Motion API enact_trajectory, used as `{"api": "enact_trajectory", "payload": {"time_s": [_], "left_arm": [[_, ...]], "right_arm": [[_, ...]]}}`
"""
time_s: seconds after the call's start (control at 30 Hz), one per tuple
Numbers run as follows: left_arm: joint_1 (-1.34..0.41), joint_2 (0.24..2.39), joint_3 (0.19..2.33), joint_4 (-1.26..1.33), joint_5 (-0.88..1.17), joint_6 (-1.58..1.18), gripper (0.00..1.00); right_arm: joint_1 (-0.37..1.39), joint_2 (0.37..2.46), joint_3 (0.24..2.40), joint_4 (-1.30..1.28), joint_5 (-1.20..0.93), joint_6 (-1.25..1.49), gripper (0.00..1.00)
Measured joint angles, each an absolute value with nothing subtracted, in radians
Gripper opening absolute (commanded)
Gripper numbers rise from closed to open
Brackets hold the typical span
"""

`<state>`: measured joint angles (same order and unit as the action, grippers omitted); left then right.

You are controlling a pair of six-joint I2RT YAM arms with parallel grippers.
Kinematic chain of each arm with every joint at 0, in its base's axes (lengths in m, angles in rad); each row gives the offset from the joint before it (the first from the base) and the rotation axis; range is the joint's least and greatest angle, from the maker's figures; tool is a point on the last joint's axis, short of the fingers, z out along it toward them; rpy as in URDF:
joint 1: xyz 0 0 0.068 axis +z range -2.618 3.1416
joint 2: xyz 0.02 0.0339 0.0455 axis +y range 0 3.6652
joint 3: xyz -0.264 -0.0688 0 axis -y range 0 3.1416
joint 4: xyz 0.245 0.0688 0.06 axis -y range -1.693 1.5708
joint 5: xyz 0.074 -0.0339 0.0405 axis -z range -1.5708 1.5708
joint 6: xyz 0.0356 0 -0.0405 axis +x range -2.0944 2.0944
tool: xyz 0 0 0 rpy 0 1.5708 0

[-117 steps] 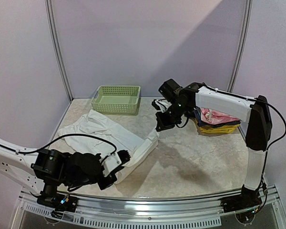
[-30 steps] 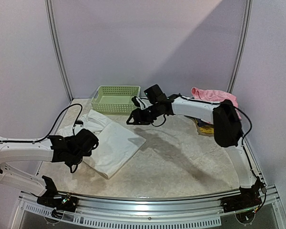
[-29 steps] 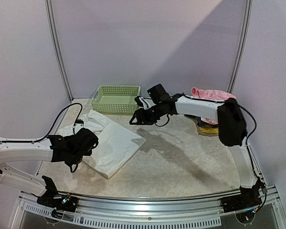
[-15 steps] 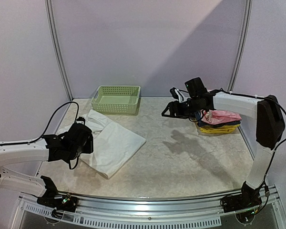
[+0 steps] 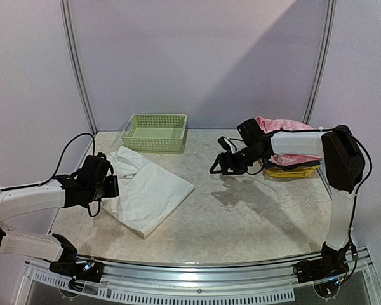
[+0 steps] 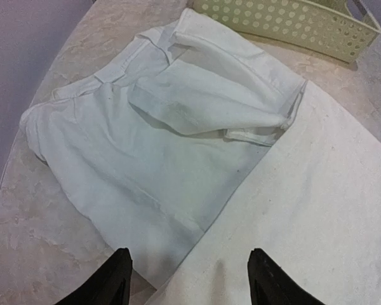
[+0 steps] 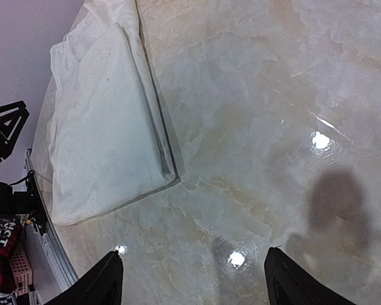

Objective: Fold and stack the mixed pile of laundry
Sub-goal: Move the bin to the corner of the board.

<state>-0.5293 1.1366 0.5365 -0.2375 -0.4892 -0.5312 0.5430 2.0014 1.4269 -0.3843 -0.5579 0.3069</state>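
I am working through the fold of the white piece (image 5: 149,189), which is lying on the left half of the tabletop (image 5: 254,210), just in front of the pale green basket (image 5: 154,132). In my judgement it is only part done: the lower right half is lying as a smooth flat panel, while the upper left half is bunching up in rumpled layers with a rolled hem showing. The left end effector (image 6: 188,254) is hovering over the seam between the two halves, its fingers (image 6: 120,279) standing well apart with nothing between them. The right end effector (image 7: 193,254) is hanging over bare tabletop near the middle of the frame, also spread wide and carrying nothing, with the white piece well off to its upper left in the wrist view. The pink piece (image 5: 276,123) seems to be sitting at the right on the folded clothes (image 5: 286,169), partly hidden behind the right forearm, so I am not sure how it is lying. Next I am expecting to lower the left fingers onto the rumpled edge, pinch all the layers together, and bring them across the flat panel without dragging it askew.
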Motion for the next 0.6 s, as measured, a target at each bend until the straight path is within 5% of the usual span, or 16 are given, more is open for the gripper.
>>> {"api": "enact_trajectory", "payload": {"time_s": [0.6], "left_arm": [[-0.427,1.356,0.703,-0.125,-0.392,-0.456,0.66]], "right_arm": [[0.543,2.1,1.428,-0.373,-0.654,0.29,0.82]]}}
